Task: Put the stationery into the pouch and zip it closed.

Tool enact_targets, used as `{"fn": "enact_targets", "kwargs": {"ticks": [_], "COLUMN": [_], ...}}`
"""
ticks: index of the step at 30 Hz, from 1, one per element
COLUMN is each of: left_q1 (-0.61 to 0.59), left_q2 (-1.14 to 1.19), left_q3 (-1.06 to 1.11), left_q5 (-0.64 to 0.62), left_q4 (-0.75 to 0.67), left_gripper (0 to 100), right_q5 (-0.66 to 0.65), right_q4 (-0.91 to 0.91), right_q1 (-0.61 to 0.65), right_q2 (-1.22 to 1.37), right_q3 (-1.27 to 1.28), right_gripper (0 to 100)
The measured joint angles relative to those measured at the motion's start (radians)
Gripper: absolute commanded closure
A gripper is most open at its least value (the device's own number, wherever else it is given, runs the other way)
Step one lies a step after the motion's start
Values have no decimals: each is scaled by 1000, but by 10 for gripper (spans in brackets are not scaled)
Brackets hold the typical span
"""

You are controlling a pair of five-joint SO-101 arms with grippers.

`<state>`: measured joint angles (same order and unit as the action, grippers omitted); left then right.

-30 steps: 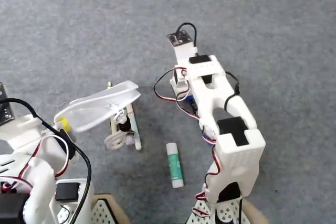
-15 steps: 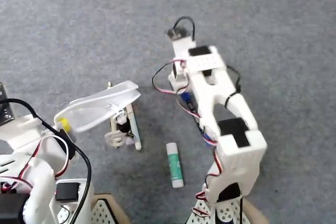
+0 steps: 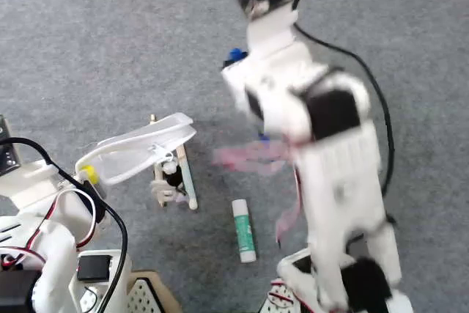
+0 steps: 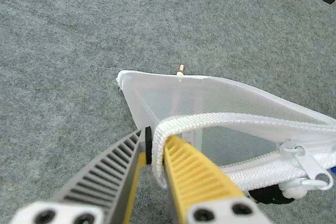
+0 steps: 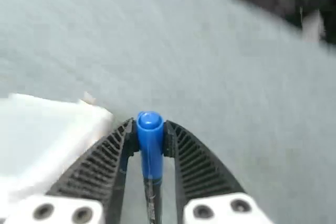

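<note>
right gripper [image 5: 149, 125] closed on a blue pen [image 5: 149, 148], apparently held above the worktop [image 3: 88, 49]. left gripper [image 4: 155, 148] clamped on the pouch [image 4: 220, 111] rim; mouth appears open. in the high view the pouch lies at roughly 7 o'clock from the pen, long axis 8 to 2 o'clock. glue stick [image 3: 244, 229] lies on the worktop, nearer the right arm.

Matt, rough felt-like cloth laid over the desk [image 3: 88, 49], pouch [image 4: 210, 103] made of translucent fine mesh edged with woven cloth tape, pen [image 5: 149, 135] capped in glossy plastic, glue stick [image 3: 244, 229] cased in smooth plastic, left gripper [image 4: 153, 139] jaws moulded in ribbed matt plastic
</note>
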<state>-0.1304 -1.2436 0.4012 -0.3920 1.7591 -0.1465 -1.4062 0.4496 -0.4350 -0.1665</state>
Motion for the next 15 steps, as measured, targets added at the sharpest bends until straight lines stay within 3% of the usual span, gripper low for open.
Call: {"fn": "enact_targets", "kwargs": {"ticks": [6,15], "left_q1": [0,0], "left_q2": [0,0], "left_q3": [0,0], "left_q5": [0,0], "left_q4": [0,0], "left_gripper": [971,971], "right_q5": [124,138], "right_q4": [97,336], "right_q1": [279,442], "right_q2": [-173,-192], "right_q3": [-2,-2], "right_gripper": [986,986]}}
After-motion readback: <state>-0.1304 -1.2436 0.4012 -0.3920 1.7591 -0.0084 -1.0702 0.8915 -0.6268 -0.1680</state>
